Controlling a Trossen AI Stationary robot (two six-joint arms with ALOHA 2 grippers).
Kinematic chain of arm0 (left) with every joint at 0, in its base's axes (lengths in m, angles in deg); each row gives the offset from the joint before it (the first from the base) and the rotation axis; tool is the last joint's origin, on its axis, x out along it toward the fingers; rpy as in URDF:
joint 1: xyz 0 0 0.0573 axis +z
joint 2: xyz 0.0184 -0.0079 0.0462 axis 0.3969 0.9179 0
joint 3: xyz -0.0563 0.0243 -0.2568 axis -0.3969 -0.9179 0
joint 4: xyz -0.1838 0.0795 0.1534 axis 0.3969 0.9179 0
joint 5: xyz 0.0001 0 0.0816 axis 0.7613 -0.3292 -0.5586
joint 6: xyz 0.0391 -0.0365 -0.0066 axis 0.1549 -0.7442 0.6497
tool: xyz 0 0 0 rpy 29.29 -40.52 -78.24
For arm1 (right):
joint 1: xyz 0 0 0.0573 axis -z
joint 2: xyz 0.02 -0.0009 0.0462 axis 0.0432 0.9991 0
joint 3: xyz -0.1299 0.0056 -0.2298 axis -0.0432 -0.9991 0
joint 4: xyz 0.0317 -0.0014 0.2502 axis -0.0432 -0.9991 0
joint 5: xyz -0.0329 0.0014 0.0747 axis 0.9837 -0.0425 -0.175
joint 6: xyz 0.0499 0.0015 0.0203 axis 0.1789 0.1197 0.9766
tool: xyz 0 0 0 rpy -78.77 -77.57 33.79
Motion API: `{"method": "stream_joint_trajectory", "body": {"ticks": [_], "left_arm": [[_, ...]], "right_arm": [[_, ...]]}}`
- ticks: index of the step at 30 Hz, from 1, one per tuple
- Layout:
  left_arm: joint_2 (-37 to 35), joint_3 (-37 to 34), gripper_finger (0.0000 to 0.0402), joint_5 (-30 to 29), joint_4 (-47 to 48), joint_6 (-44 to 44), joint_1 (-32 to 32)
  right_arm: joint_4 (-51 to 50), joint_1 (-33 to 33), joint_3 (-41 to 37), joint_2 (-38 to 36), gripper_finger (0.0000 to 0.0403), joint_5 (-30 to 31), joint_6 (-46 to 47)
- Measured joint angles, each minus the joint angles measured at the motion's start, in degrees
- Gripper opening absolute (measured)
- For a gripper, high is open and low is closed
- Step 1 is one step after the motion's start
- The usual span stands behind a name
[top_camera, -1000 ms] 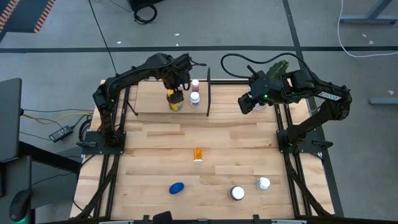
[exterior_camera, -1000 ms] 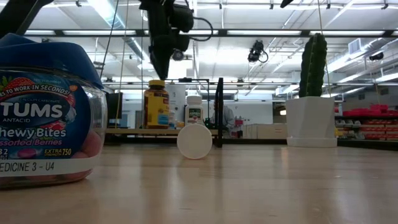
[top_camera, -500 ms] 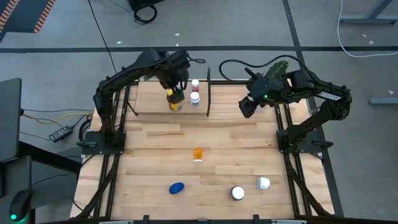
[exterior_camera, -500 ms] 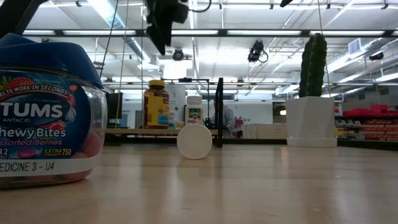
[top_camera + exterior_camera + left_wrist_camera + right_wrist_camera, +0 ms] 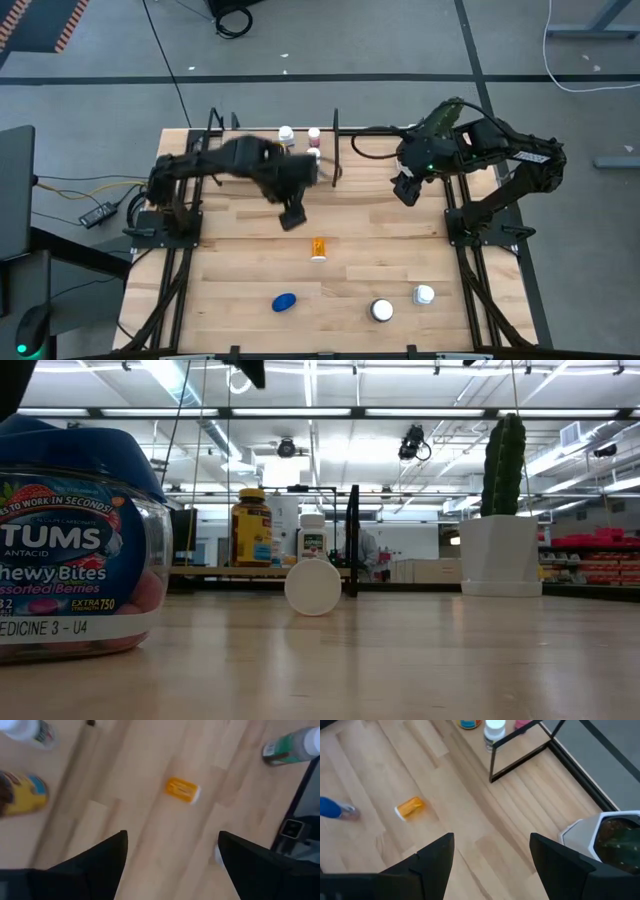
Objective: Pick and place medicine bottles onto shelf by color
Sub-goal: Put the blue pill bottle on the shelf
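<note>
Swung off the light-wood shelf (image 5: 240, 172) since a second ago, left gripper (image 5: 292, 217) now over open table, fingers spread wide, empty; amber yellow-lidded bottle (image 5: 251, 527) and white-capped bottle (image 5: 313, 536) upright on shelf; small orange bottle (image 5: 318, 247) lying mid-table; right gripper (image 5: 407, 190) near cactus pot (image 5: 600, 837), parted, empty.

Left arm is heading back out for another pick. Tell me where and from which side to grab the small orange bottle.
The orange bottle lies on its side on the bare table, cap toward the front edge. Come straight down with the open left tool and close across the round body at mid-length, fingers on its two long sides, clear of the white cap.
</note>
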Motion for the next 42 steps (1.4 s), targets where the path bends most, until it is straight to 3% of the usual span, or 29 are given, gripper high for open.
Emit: {"method": "stream_joint_trajectory", "body": {"ticks": [11,15,19,25,32,37,42], "left_arm": [[1.3,-0.2,0.0313,-2.3,-0.1,-19.8,-14.8],[1.1,-5.5,0.0313,-5.1,0.1,-29.9,-18.2],[1.3,-11.8,0.0313,-3.5,-3.8,-36.8,-20.9],[1.3,-18.2,0.0313,-2.3,-18.5,-39.7,-25.9],[1.3,-25.3,0.0313,-2.4,-19.4,-36.7,-29.1],[1.3,-30.4,0.0314,-2.0,-25.1,-37.4,-30.9],[1.3,-31.2,0.0314,-2.4,-30.9,-39.2,-31.3]], "right_arm": [[0.2,-3.9,0.0,0.0,0.0266,0.1,3.4],[0.2,-6.0,0.0,0.0,0.0266,1.5,6.7],[0.3,-8.1,0.0,0.0,0.0266,2.3,10.7],[0.6,-10.9,0.0,0.0,0.0266,2.3,11.8],[0.6,-14.7,0.0,0.0,0.0266,2.7,13.1],[0.6,-17.8,0.0,0.0,0.0266,4.4,16.6],[0.6,-19.3,0.0,0.0,0.0266,4.9,20.2]]}}
